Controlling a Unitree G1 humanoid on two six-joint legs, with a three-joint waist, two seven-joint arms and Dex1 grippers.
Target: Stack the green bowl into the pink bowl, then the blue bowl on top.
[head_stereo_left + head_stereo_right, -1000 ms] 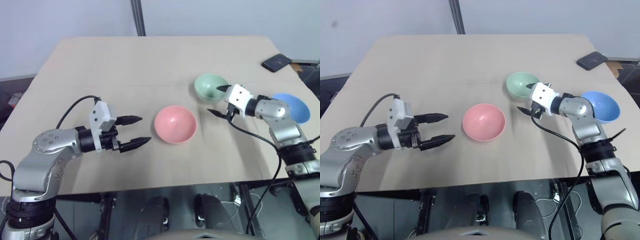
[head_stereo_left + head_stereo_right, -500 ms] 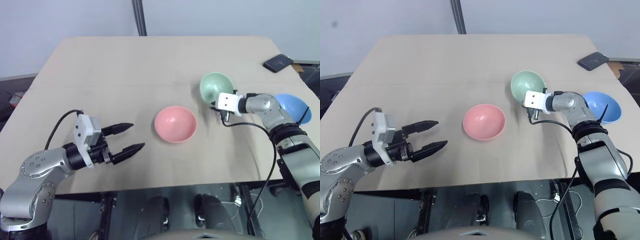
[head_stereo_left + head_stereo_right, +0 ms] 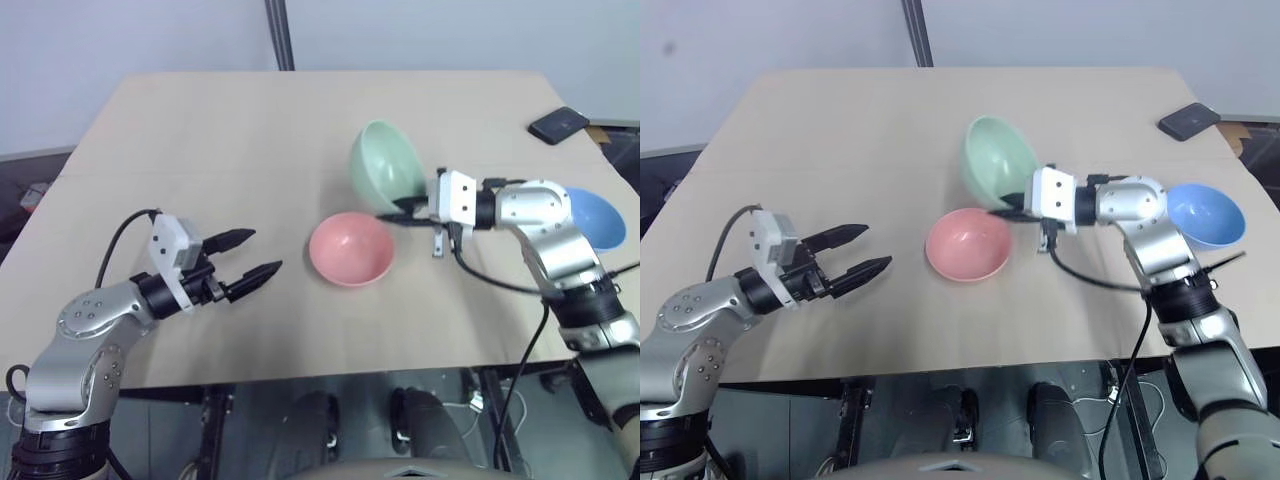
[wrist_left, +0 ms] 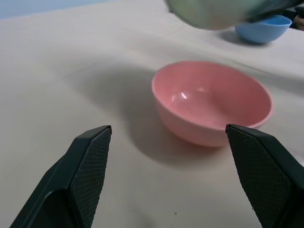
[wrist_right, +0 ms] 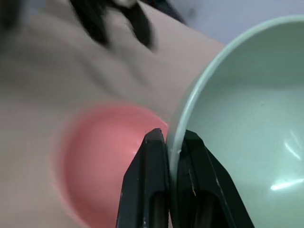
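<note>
Right end effector (image 3: pixel 392 213): clenched on the rim of the small, smooth, pale mint-green bowl (image 3: pixel 388 167), one black finger inside the wall and one outside, as the right wrist view shows. A pinch on the edge like this leaves the underside free, which should let the bowl drop into another.
Green bowl: off the bench and tipped steeply, its opening turned toward the robot's right; the gripped edge hangs just above the far-right rim of the pink bowl, at about 1 o'clock from it.
Pink bowl (image 3: pixel 350 248): the small, smooth, salmon-pink bowl sits upright and empty near the middle of the tan bench (image 3: pixel 250 130), waiting as the base of the stack.
Blue bowl (image 3: pixel 596 215): the small, smooth, sky-blue bowl rests upright near the bench's right edge, at 3 o'clock from the pink one, partly behind the right arm. It goes last, so it is fine there.
Left end effector (image 3: pixel 256 255): released, fingers spread wide, holding nothing, aimed at the pink bowl from its 9 o'clock, well apart. Probably ready to steady it.
Around: a dark flat phone-like slab (image 3: pixel 553 125) lies at the far right corner, clear of the work.
In the way: nothing between green and pink; the tilt needs levelling before release.
</note>
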